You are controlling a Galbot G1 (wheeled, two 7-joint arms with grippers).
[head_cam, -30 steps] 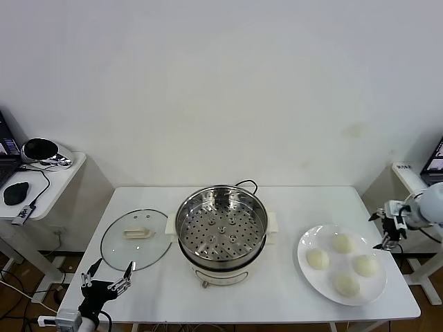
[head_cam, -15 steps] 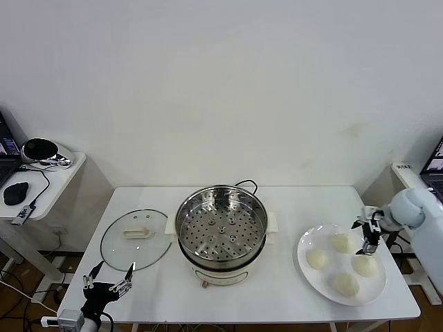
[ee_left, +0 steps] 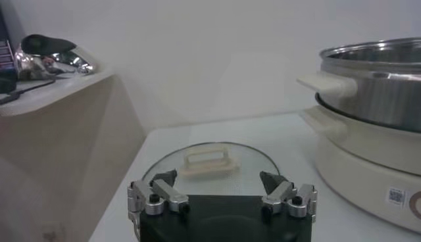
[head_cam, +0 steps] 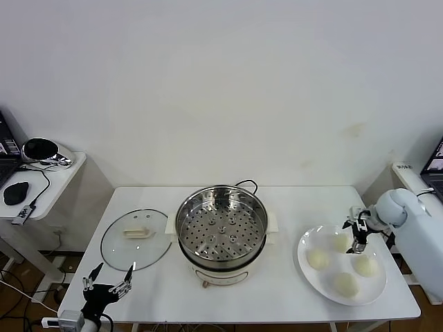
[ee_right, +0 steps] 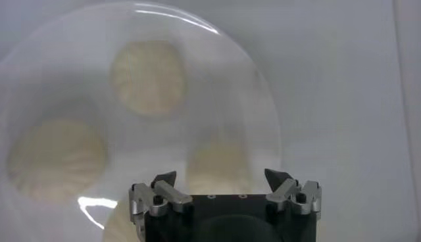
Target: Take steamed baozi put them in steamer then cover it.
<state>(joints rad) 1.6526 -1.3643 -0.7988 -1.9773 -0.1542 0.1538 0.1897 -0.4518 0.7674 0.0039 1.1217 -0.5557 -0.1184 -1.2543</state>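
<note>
The steamer (head_cam: 221,228) stands mid-table, lidless, its perforated tray bare. Its cover (head_cam: 136,238), a glass lid with a cream handle, lies flat on the table left of it. Several steamed baozi (head_cam: 317,259) sit on a white plate (head_cam: 311,277) at the right. My right gripper (head_cam: 356,232) hovers open over the plate's far side, above one baozi (ee_right: 220,164), and holds nothing. Three more baozi lie nearer the front. My left gripper (head_cam: 107,283) waits open at the table's front left corner, just short of the cover (ee_left: 204,168), with the steamer (ee_left: 375,79) beside it.
A side table (head_cam: 41,180) with a mouse, cable and a dark shiny object stands left of the main table. The steamer's black cord (head_cam: 247,184) runs behind it. A white stand (head_cam: 408,173) is at the right edge.
My right gripper has swung in from beyond the table's right edge to above the plate's far baozi. The left gripper has stayed put.
</note>
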